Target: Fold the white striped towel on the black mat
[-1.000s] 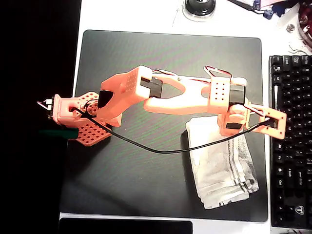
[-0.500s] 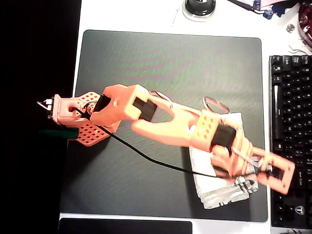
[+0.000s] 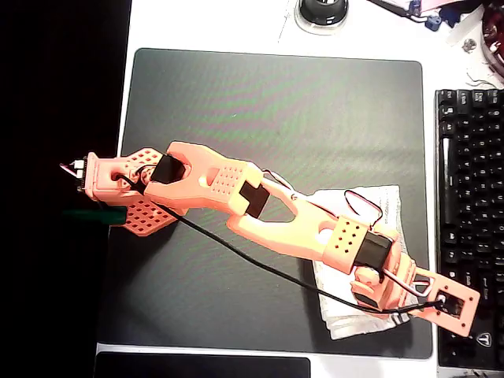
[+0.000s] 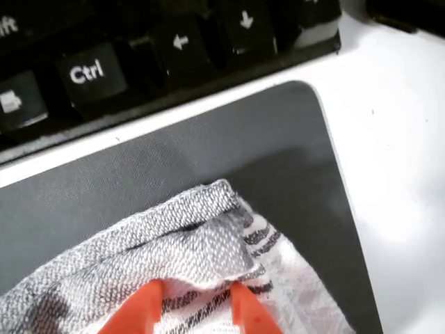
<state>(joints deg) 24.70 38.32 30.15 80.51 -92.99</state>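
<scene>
White worktop (image 3: 236,27), carrying all items. Large dark grey-black rectangular mat (image 3: 276,110) with rounded corners, flat; its rounded corner lies just beyond the fingers in the wrist view. Orange plastic robot arm (image 3: 236,189), reaching diagonally across the mat. Black keyboard (image 3: 468,205), beside the mat, past the fingers. White terry-cloth towel with thin grey stripes (image 4: 208,243), rumpled, on the mat directly under the fingers. Orange two-finger gripper (image 4: 196,300): fingers (image 4: 142,306) apart, open over the towel near its striped corner.
</scene>
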